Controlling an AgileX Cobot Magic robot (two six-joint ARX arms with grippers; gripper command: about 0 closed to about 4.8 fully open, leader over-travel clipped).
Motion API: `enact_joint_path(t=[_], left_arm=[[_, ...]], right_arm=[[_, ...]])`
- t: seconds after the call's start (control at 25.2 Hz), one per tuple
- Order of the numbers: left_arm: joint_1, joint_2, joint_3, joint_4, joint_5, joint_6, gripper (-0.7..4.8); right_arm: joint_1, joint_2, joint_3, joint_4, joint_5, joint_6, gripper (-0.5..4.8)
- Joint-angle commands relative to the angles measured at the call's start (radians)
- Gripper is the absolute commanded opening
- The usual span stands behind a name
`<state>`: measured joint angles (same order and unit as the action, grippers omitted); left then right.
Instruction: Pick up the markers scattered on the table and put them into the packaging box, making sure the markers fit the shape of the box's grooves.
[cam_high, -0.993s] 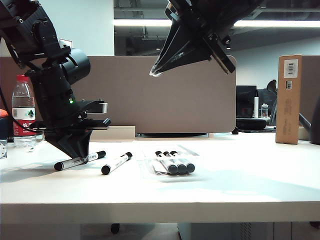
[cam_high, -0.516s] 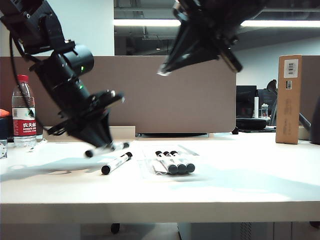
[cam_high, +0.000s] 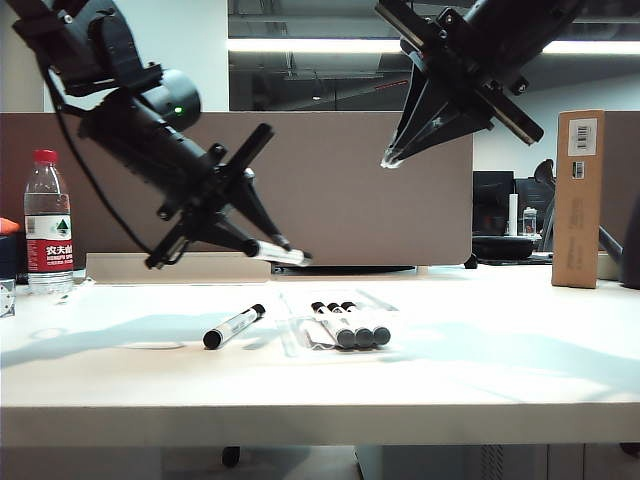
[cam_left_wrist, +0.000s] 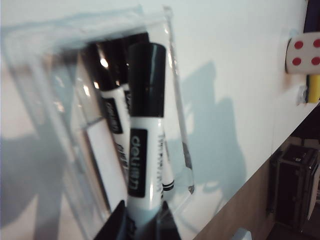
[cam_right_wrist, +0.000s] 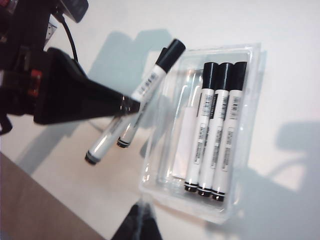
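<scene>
My left gripper (cam_high: 252, 246) is shut on one marker (cam_high: 280, 254) and holds it slanted in the air, left of and above the packaging box (cam_high: 296, 334). In the left wrist view the held marker (cam_left_wrist: 145, 140) hangs, cap foremost, over the clear tray (cam_left_wrist: 176, 107). Three markers (cam_right_wrist: 216, 132) lie side by side in the grooves; the other channels (cam_right_wrist: 172, 150) hold only a white card. Another marker (cam_high: 233, 326) lies loose on the table (cam_high: 480, 350), left of the box. My right gripper (cam_high: 389, 159) hangs high above the box, shut and empty.
A water bottle (cam_high: 47, 225) stands at the far left. A tall brown cardboard box (cam_high: 578, 198) stands at the back right, and a beige partition (cam_high: 350, 190) closes off the back. A white die with red dots (cam_left_wrist: 302, 52) lies near the table's edge.
My left gripper has lifted a marker off the table, swung right toward the box and rolled its wrist. My right gripper has drifted right, still high.
</scene>
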<state>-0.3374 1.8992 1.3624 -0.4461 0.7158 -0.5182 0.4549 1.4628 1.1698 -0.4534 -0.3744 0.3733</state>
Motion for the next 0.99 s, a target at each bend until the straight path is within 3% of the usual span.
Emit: enact_joint_path(t=[0.04,0.16,0.2,0.36,0.64,0.79,0.91,0.99], left_arm=[[-0.042,-0.005,0.003,-0.02,-0.105,-0.043,-0.06],[-0.078,-0.005,0.003,-0.01,-0.168,-0.1,-0.06],[-0.1,-0.005,0.003,0.017,-0.216,-0.156,-0.06],[-0.128,-0.005,0.003,0.059,-0.26,-0.244,-0.06],[-0.142,-0.005,0.003,-0.014,-0.33,-0.26,-0.05],[-0.142,-0.005,0.003,-0.043,-0.356,-0.257,0.57],[-0.143,-0.005,0.003,-0.028,-0.344,-0.259,0.72],[-0.142,-0.005,0.003,-0.02,-0.336,-0.26,1.29]], right_arm=[[0.001,-0.005,0.007,0.009,0.033,-0.011,-0.06],[0.001,-0.005,0.007,0.01,0.036,-0.011,-0.06],[0.001,-0.005,0.007,0.01,0.036,-0.011,-0.06],[0.001,-0.005,0.007,0.008,0.035,-0.012,-0.06],[0.0,-0.005,0.007,0.008,0.035,-0.015,-0.06],[0.0,-0.005,0.007,0.009,0.034,-0.015,-0.06],[0.0,-0.005,0.007,0.01,0.032,-0.015,-0.06],[0.0,-0.005,0.007,0.01,0.032,-0.015,-0.06]])
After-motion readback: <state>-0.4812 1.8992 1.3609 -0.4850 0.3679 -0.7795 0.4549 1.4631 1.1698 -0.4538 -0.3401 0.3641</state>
